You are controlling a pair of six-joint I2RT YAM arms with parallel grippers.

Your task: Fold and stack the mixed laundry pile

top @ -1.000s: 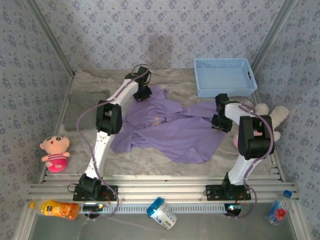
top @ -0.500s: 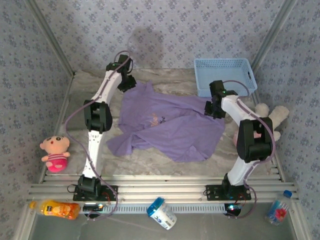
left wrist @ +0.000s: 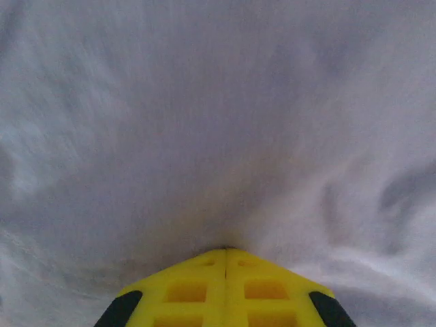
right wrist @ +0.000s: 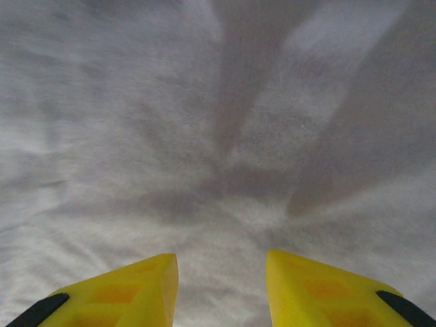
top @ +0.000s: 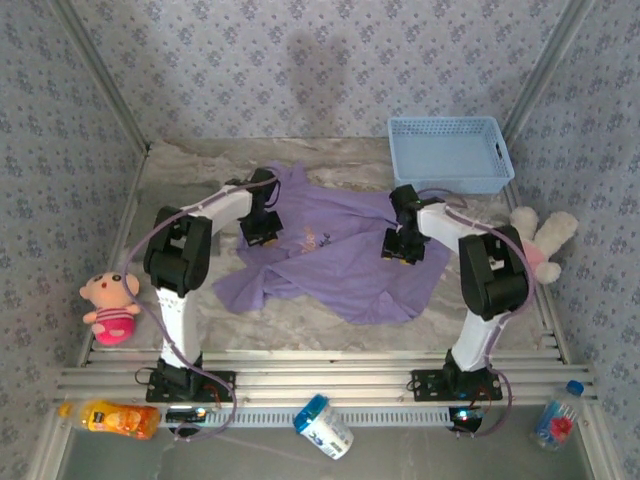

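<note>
Both arms have come in from the 6 o'clock edge. The lavender T-shirt [top: 340,270] lies spread out. Left gripper [top: 262,228] clenched at its 9 o'clock, grasp unconfirmed; right gripper [top: 403,243] released at 3 o'clock — folding likely next.

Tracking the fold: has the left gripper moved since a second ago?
Yes. The left gripper has come down the view, away from the back wall, onto the purple T-shirt.

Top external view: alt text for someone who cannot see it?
A lavender T-shirt lies rumpled at centre with both arms bent down onto it, left gripper at its left side, right gripper at its right. A light blue basket sits back right; a plush doll lies far left.
</note>
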